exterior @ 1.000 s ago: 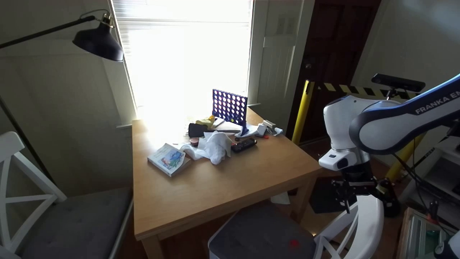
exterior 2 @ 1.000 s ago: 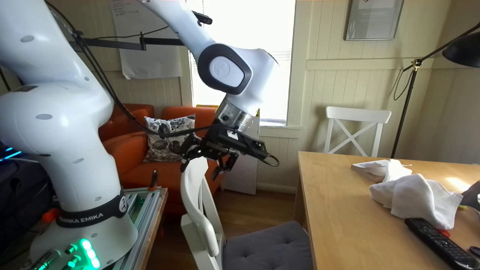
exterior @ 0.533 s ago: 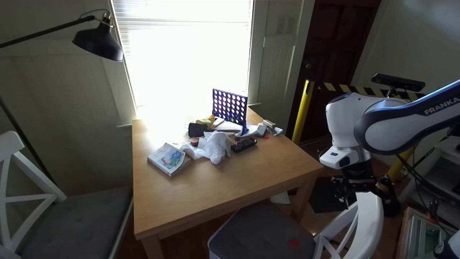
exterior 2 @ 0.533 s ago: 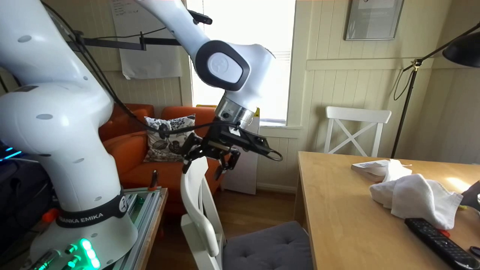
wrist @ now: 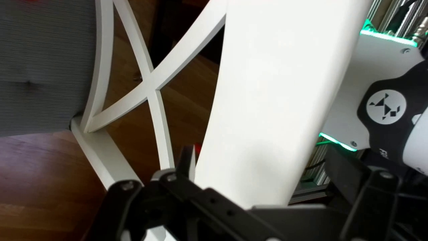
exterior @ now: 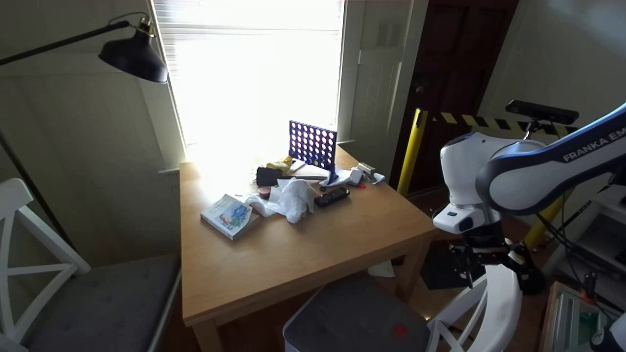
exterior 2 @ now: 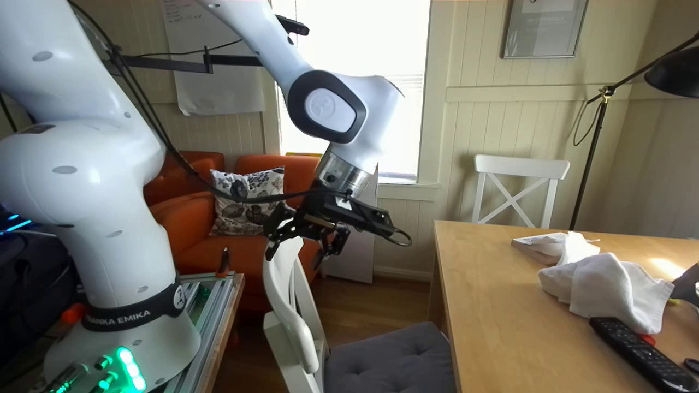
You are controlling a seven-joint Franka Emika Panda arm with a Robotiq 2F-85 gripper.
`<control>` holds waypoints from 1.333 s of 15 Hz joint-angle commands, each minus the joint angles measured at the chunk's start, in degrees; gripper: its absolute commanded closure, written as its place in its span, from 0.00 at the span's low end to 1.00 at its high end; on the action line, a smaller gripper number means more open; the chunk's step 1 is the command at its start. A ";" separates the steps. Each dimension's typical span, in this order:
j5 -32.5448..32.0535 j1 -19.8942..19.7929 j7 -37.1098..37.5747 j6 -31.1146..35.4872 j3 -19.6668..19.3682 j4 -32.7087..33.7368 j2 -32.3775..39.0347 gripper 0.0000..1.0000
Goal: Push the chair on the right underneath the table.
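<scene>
On the side of the wooden surface (exterior: 303, 254) nearest the robot base (exterior 2: 155, 338), the white chair (exterior: 381, 313) is placed, its backrest (wrist: 150, 84) turned away from the surface; in both exterior views the front of its grey seat (exterior 2: 390, 357) appears to be covered by the surface's edge. At the end of the chair farthest from the surface, the fingers (wrist: 347, 174) are held spread, with the curved top rail (wrist: 274, 100) between them; in the wrist view a gap is shown beside one finger, and whether the rail is touched by the other cannot be told. A second chair (exterior: 105, 300) is set along another side of the surface, and on that same side a black lamp (exterior: 134, 56) is seen. On the surface a book (exterior: 229, 216), a white cloth (exterior: 294, 199), a black remote (exterior: 332, 196) and a blue game grid (exterior: 313, 146) are set.
</scene>
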 commanded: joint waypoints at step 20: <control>0.42 -0.43 -5.30 7.65 0.97 -0.55 8.10 0.52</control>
